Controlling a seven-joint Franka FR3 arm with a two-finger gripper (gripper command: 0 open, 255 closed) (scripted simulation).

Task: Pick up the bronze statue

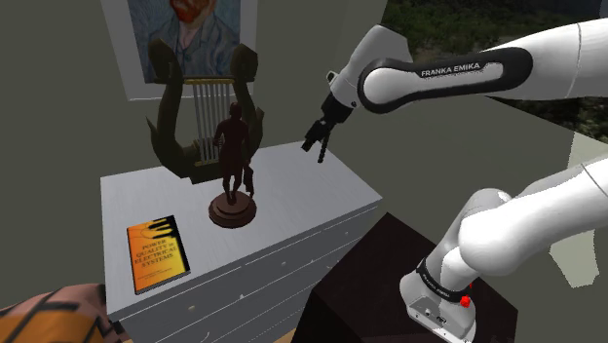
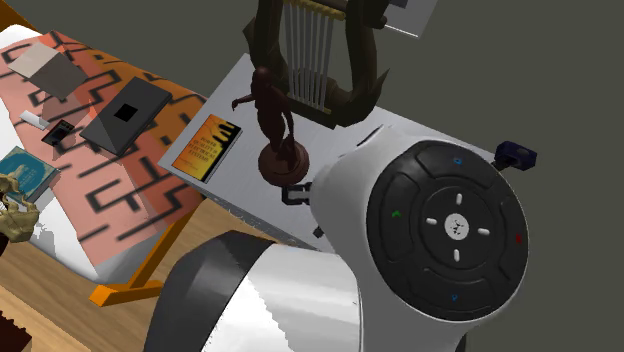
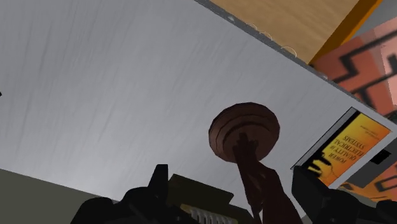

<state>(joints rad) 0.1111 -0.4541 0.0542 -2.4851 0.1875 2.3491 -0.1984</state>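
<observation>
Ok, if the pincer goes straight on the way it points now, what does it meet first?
Probably the dark brown statue: in the wrist view its figure rises between the fingers of the open pincer. Depth is unclear; if it slips past, the white dresser top comes next.

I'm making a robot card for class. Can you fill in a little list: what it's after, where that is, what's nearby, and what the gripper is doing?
target: dark brown statue of a standing figure on a round base
where: upright on the pale dresser top
behind it: dark lyre
also there: orange book, lying flat
gripper: open, in the air to the shoulder view's right of the statue, not touching it
picked up: not yet
</observation>
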